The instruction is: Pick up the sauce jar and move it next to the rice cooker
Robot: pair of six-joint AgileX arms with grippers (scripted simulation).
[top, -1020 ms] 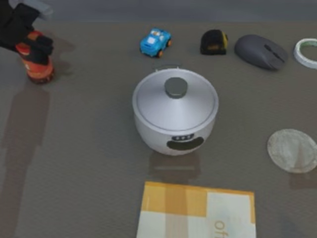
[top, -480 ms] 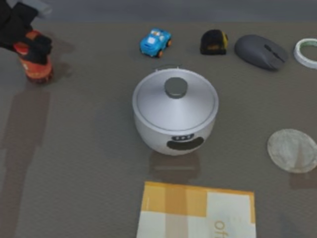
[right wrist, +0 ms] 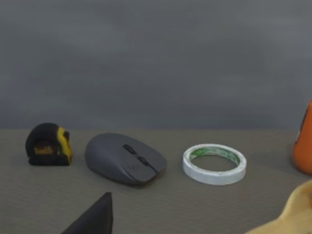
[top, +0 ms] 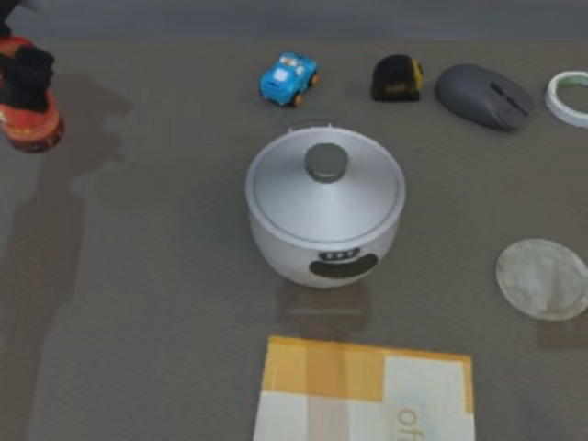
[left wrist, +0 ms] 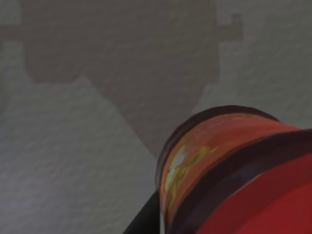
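Here the left pincer [top: 26, 69] pinches the sauce jar [top: 28, 115] at the table's far left; rice cooker [top: 323, 207] well apart.

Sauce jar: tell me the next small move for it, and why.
Probably carry it rightward toward the rice cooker. The left claw holds the sauce jar at the table's far left edge, its shadow on the table suggesting it is lifted, with open tabletop between it and the cooker.

- Grey-brown, faintly textured tabletop [top: 147, 303] fills nearly the whole frame.
- Plain grey wall [right wrist: 156, 58] behind the far edge, top of frame.
- Soft shadows, upper left.
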